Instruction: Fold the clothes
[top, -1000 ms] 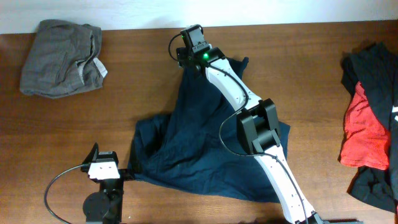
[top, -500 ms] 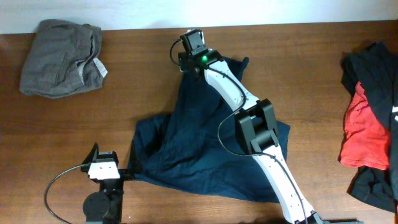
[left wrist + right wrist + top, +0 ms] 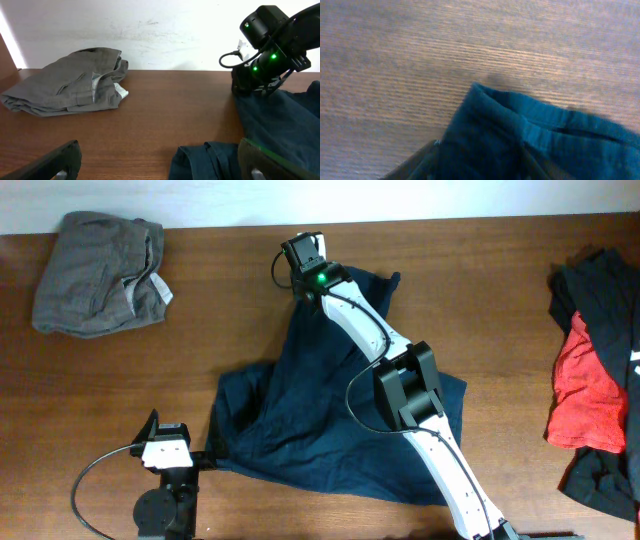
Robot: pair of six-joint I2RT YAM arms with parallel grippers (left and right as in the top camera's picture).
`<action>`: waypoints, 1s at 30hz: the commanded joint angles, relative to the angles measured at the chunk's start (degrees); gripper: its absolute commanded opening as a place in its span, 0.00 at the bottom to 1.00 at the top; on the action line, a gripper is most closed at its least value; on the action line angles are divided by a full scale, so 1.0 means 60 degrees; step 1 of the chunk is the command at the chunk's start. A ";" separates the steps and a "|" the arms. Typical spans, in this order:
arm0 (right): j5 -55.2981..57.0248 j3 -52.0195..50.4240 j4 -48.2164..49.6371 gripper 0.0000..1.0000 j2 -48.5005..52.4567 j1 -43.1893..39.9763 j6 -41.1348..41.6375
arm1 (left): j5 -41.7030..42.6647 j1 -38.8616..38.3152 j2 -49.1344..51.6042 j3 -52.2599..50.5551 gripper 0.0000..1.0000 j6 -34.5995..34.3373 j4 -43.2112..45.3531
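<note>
A large dark navy-blue garment (image 3: 310,410) lies crumpled across the middle of the table. My right gripper (image 3: 300,280) is stretched out to its far top corner. In the right wrist view a bunched navy hem (image 3: 530,135) shows along the bottom, with bare table above it. Down at the near left my left gripper (image 3: 160,165) stands wide open and holds nothing. A navy fold (image 3: 210,160) lies just inside its right finger (image 3: 260,160).
A folded grey-olive garment (image 3: 100,272) lies at the far left corner and also shows ahead in the left wrist view (image 3: 70,90). A heap of red (image 3: 585,395) and black clothes (image 3: 600,290) sits at the right edge. A white wall borders the table's far side.
My right gripper has shifted slightly left along the navy garment's top corner, and its jaws have narrowed onto the fabric. The left arm has not moved.
</note>
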 commanded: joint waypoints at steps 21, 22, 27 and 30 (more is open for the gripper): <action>0.1577 0.5333 -0.5741 0.04 -0.0073 0.0000 -0.0058 | 0.0098 0.0051 -0.0055 -0.0022 0.99 0.0182 -0.0047; 0.1585 0.5337 -0.6105 0.04 -0.0226 0.0000 0.0040 | 0.0098 0.0051 -0.0055 -0.0022 0.99 0.0182 -0.0047; 0.1672 0.5337 -0.7985 0.04 -0.0951 0.0000 0.0597 | 0.0098 0.0051 -0.0055 -0.0022 0.99 0.0182 -0.0047; 0.1679 0.5337 -0.9129 0.04 -0.1381 0.0000 0.1188 | 0.0098 0.0051 -0.0055 -0.0022 0.99 0.0182 -0.0047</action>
